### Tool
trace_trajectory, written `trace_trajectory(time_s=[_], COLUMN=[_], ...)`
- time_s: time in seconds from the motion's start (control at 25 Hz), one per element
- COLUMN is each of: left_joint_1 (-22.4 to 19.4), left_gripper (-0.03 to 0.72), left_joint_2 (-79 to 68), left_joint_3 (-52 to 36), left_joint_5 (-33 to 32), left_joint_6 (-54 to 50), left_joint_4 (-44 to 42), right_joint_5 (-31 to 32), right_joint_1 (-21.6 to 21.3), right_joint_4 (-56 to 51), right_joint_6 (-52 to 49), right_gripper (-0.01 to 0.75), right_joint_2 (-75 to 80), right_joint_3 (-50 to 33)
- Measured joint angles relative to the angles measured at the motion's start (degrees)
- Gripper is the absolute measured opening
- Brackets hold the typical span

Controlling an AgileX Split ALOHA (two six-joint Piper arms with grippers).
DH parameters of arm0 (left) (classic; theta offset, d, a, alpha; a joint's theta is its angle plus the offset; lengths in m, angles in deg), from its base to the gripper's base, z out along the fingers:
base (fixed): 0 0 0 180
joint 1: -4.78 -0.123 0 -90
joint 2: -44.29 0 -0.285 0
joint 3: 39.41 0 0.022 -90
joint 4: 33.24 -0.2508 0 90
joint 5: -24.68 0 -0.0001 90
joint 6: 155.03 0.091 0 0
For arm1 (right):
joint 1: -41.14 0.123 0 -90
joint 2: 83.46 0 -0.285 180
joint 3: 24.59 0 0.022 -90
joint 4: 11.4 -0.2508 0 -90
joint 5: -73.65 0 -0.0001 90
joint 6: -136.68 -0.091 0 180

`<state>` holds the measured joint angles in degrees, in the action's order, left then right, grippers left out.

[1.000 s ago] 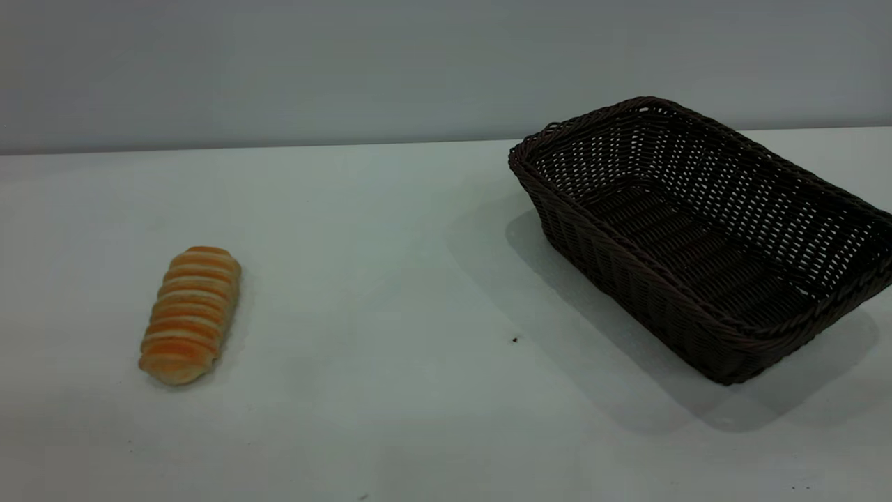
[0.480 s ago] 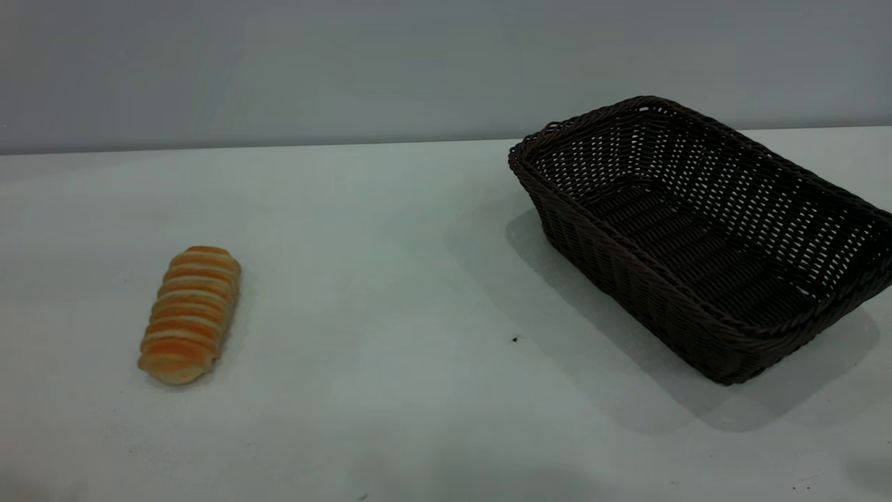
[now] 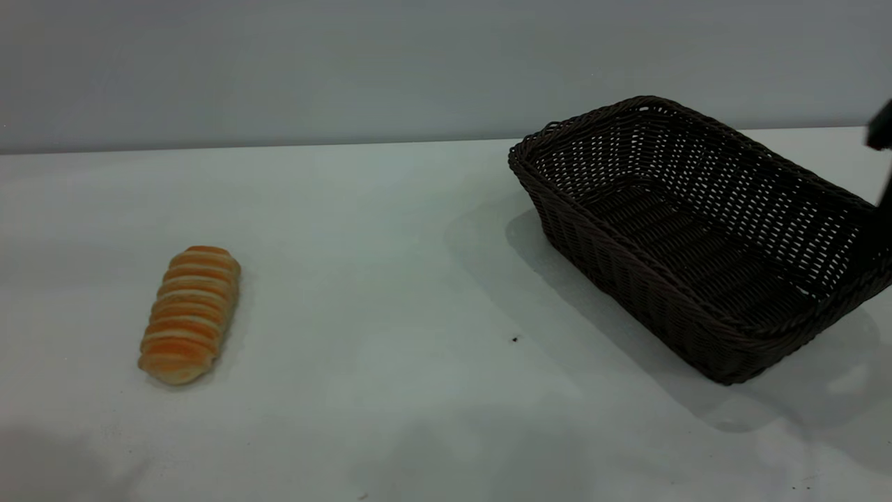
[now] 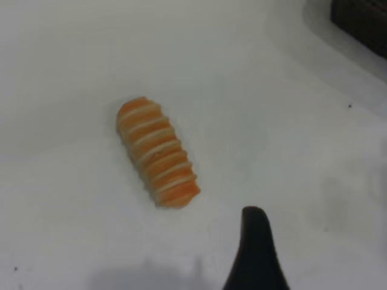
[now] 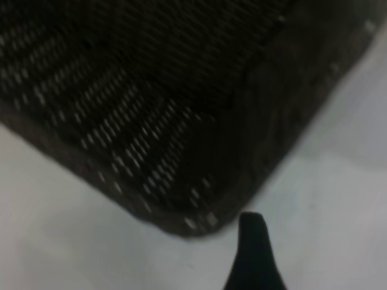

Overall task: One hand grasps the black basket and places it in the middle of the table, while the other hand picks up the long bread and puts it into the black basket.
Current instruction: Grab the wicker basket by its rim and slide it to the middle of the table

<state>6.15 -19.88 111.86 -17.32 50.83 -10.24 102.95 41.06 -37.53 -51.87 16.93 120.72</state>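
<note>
Since a second ago, a dark part of the right arm (image 3: 881, 132) has entered at the exterior view's right edge, above the basket's far right corner, and new shadows lie along the counter's (image 3: 390, 279) near edge; the bread and basket have not shifted.

At the left, the long bread (image 3: 189, 314) lies flat on the counter, alone and well apart from the basket. In the left wrist view it (image 4: 157, 151) sits untouched, with 1 dark fingertip of the left end effector (image 4: 256, 254) near its end but not in contact. With only 1 finger showing, I cannot tell how far it is spread. It holds nothing.

At the right, the black basket (image 3: 697, 230) stands upright and empty on the counter. The right wrist view shows 1 fingertip of the right end effector (image 5: 254, 257) above the counter just outside a basket corner (image 5: 199, 217); its spread cannot be told either.
</note>
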Motion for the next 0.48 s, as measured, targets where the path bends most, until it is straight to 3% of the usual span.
trace_trajectory(time_s=[0.48], left_joint_1=[0.00], left_gripper=[0.579], left_joint_2=[0.00], left_joint_3=[0.00], left_joint_5=[0.81], left_joint_6=[1.59], left_joint_4=[0.38], right_joint_5=[-10.11], right_joint_1=[-0.06], right_joint_4=[-11.24], right_joint_6=[1.43], right_gripper=[0.588], right_joint_2=[14.35], right_joint_3=[2.18])
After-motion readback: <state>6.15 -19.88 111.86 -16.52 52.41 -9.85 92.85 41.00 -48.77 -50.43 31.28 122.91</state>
